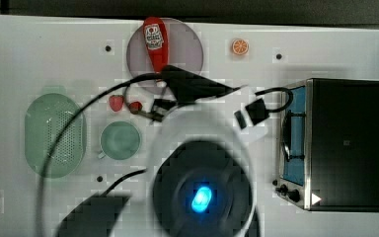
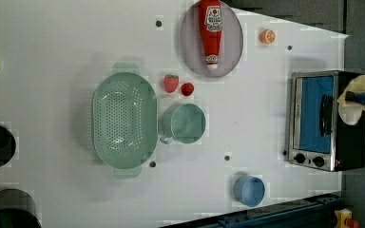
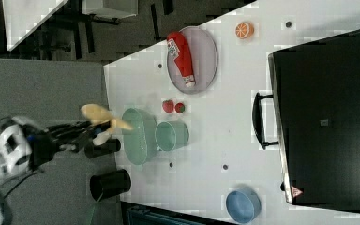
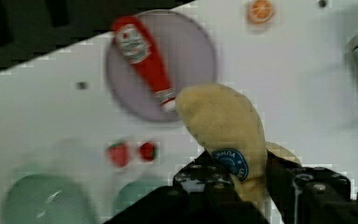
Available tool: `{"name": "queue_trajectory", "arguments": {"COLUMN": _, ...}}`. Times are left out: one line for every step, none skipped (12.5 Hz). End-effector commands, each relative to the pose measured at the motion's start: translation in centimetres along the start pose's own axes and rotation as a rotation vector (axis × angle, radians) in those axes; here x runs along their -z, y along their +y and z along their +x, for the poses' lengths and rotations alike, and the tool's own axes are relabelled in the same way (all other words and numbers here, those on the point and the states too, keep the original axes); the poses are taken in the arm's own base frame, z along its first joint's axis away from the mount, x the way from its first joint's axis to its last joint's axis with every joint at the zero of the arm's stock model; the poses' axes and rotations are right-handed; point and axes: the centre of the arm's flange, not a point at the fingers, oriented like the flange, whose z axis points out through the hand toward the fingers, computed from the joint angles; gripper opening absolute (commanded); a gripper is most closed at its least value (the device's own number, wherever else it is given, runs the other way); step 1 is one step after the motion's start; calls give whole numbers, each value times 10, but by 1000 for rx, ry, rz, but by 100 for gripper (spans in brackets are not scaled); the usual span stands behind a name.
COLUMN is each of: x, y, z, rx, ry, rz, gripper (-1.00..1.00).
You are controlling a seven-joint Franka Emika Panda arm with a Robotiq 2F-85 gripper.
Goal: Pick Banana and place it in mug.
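You have a red ketchup bottle lying on a round grey plate, with an orange slice on the table off to the left view's right of it. Two small red strawberries sit side by side, close to the big perforated green basket. Your toaster oven stands at the left view's right edge, and a blue cup sits near the lower edge.

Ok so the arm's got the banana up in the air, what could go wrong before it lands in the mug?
The gripper pinches the banana near one end, so it could pivot or slip. The mug is next to the green basket, with two strawberries close by: a drop off-centre may land there instead.
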Motion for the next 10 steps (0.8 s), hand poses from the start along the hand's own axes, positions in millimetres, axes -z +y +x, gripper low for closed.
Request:
{"name": "queue_trajectory", "arguments": {"x": -119, "y": -88, "z": -79, "rx": -92, "ry": -286, "rz": -121, "gripper": -37}}
{"name": "queue_trajectory", "arguments": {"x": -125, "y": -103, "z": -89, "rx": -137, "ry": -285, "rz": -138, "gripper": -37}}
{"name": "queue_trajectory", "arguments": {"x": -144, "y": -131, "z": -110, "rx": -214, "ry": -289, "rz": -168, "gripper": -37}}
{"name": "queue_trajectory", "arguments": {"x": -155, "y": -143, "z": -117, "rx": -241, "ry": -286, "rz": -171, "gripper": -37}}
{"name": "queue_trajectory", "arguments": {"x": -175, "y": -152, "z": -125, "rx": -268, "ry": -290, "rz": -178, "gripper": -37}}
{"name": "queue_trajectory", "arguments": {"x": -193, "y": -156, "z": -131, "rx": -298, "ry": -288, "rz": -180, "gripper": -37}}
{"name": "queue_trajectory", "arguments": {"x": -209, "y": -157, "z": -136, "rx": -310, "ry": -284, "rz": -173, "gripper": -37}}
{"name": "queue_trajectory", "arguments": {"x": -225, "y": -153, "z": -140, "rx": -312, "ry": -281, "rz": -172, "gripper": -37}}
{"name": "queue_trajectory", "arguments": {"x": -238, "y": -149, "z": -141, "rx": -314, "ry": -264, "rz": -156, "gripper": -37}}
{"name": "queue_trajectory", "arguments": {"x": -264, "y": -140, "z": -146, "rx": -322, "ry": -255, "rz": -140, "gripper": -37}}
